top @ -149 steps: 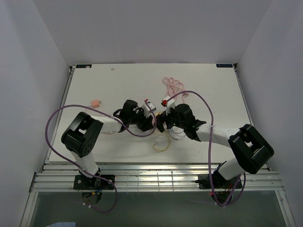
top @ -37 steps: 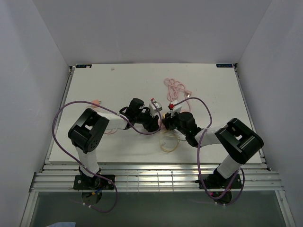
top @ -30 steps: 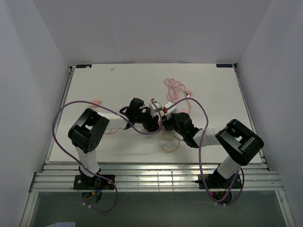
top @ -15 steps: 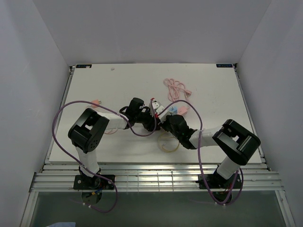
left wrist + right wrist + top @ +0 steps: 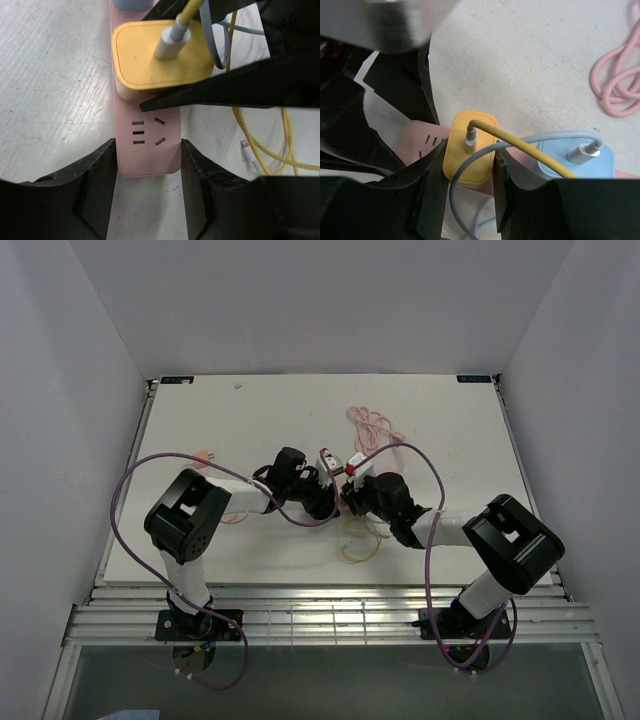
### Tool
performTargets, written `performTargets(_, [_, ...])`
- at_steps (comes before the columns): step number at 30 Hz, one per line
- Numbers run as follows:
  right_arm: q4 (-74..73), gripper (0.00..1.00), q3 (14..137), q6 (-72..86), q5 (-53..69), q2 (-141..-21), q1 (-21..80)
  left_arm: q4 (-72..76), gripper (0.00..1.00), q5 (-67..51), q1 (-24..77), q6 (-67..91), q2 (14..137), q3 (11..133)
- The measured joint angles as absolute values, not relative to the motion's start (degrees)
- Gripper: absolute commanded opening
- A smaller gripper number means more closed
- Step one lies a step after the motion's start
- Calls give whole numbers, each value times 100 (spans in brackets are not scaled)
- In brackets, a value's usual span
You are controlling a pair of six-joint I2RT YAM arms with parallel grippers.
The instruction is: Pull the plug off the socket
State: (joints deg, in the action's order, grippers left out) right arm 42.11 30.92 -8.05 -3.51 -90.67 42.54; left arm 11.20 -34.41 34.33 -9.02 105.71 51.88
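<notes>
The socket (image 5: 147, 150) is a long pink power strip lying flat on the white table. My left gripper (image 5: 148, 159) is shut on its near end, one finger against each long side. A yellow plug (image 5: 470, 160) with a yellow cable sits in the strip. My right gripper (image 5: 469, 155) is shut on this plug, its fingers (image 5: 240, 85) pressed to the plug's two sides. A blue plug (image 5: 575, 157) sits in the strip just beyond it. From above, both grippers meet mid-table (image 5: 340, 495) and cover most of the strip.
The strip's thin pink cord (image 5: 370, 425) lies coiled behind the grippers. A loop of yellow cable (image 5: 358, 545) and a grey-blue cable lie in front of them. A small pink item (image 5: 205, 455) sits far left. Purple arm cables arch over both arms.
The right arm has swung back to the right and over the strip, hiding the blue plug and pink strip that showed half a second ago. The left arm has shifted a little to the right.
</notes>
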Motion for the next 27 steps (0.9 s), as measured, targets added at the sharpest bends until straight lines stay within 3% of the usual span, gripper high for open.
performTargets(13, [4235, 8, 2672, 663, 1472, -8777, 3148, 1127, 0, -3651, 3577, -729, 10602, 5242])
performTargets(27, [3444, 8, 2764, -587, 980, -8361, 3527, 1087, 0, -3771, 3623, -764, 10713, 5310])
